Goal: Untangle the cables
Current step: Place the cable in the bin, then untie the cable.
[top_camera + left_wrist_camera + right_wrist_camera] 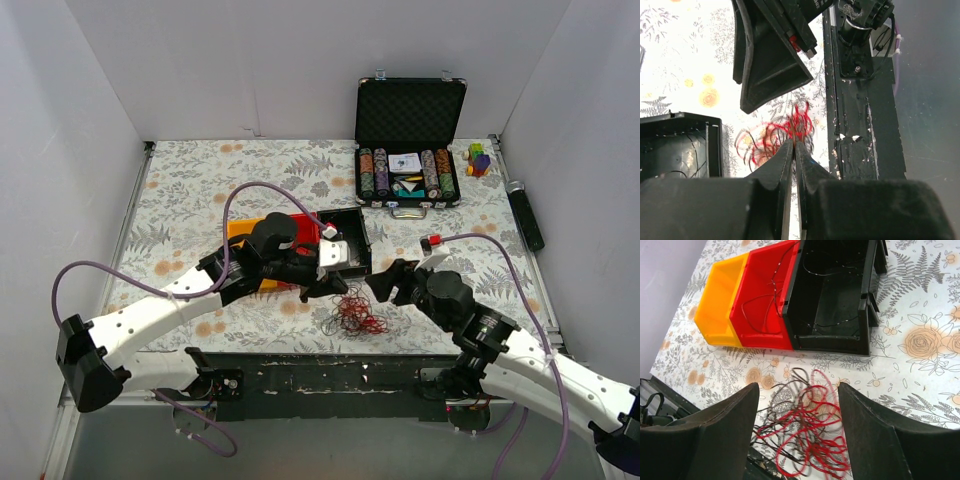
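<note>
The cables are a fist-sized tangle of thin dark red and black strands on the floral table cloth, close to the near edge. My left gripper reaches the tangle from the left. In the left wrist view it is shut, with red strands of the cables pinched at its tips. My right gripper hangs just right of the tangle. In the right wrist view it is open, and the cables lie below and between its fingers, untouched by them.
Yellow, red and black bins stand side by side behind the tangle, with thin loose wires in the red and black ones. An open poker-chip case, coloured blocks and a black cylinder lie at the back right. A black rail edges the table.
</note>
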### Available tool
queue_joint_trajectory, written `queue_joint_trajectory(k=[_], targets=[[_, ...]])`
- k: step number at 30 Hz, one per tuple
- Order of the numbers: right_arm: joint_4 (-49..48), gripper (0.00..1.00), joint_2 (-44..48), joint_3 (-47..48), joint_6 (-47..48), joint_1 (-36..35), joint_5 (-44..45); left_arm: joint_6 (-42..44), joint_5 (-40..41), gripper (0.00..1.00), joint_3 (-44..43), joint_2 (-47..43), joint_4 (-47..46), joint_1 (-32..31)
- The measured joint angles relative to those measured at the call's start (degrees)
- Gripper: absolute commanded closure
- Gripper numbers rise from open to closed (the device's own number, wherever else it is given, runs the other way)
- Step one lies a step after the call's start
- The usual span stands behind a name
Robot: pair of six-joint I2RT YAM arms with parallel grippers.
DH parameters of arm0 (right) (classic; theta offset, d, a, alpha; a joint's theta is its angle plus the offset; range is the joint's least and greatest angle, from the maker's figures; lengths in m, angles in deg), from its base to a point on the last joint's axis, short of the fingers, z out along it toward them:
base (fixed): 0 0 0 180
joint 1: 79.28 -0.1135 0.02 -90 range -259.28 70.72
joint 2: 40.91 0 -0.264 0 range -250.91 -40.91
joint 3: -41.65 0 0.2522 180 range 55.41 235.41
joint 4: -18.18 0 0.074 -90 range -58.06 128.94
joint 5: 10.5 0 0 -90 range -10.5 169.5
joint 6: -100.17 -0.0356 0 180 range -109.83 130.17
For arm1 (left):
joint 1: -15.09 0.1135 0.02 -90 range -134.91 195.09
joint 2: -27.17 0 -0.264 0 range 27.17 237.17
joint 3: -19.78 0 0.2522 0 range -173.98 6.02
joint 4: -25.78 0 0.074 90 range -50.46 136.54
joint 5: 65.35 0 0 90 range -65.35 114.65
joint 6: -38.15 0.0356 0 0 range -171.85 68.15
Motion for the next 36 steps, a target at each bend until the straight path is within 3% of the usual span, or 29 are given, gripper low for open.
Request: queue_joint_trajectory(k=[6,13,22,28,33,36], targets=[[-0.48,0.29,4.7,-0.02,1.84,0.0,-2.38,0.96,0.76,0.99,-0.96,-0.11,0.85,0.0],[-7.5,0.29,10.99,-1.25,4.76,0.0,-9.77,-0.98,6.56,1.0,-0.98,1.99,-1.09,0.0],[-10.8,0.26,2.64,-1.73,8.26,-0.74,-18.38,-2.75,12.87,1.0,-4.07,5.22,-3.41,0.0],[-13.44,0.27,-3.69,-1.95,9.92,-2.8,-16.96,-4.57,14.23,1.0,-5.46,7.04,-3.52,0.0],[-17.29,0.31,-9.29,-1.95,10.6,-2.95,-13.68,-5.05,12.94,1.0,-7.8,7.41,-2.97,0.0],[-19.63,0.39,-13.29,-1.95,10.23,-2.95,-12.7,-5.07,10.6,1.0,-9.18,7.39,-2.86,0.0]])
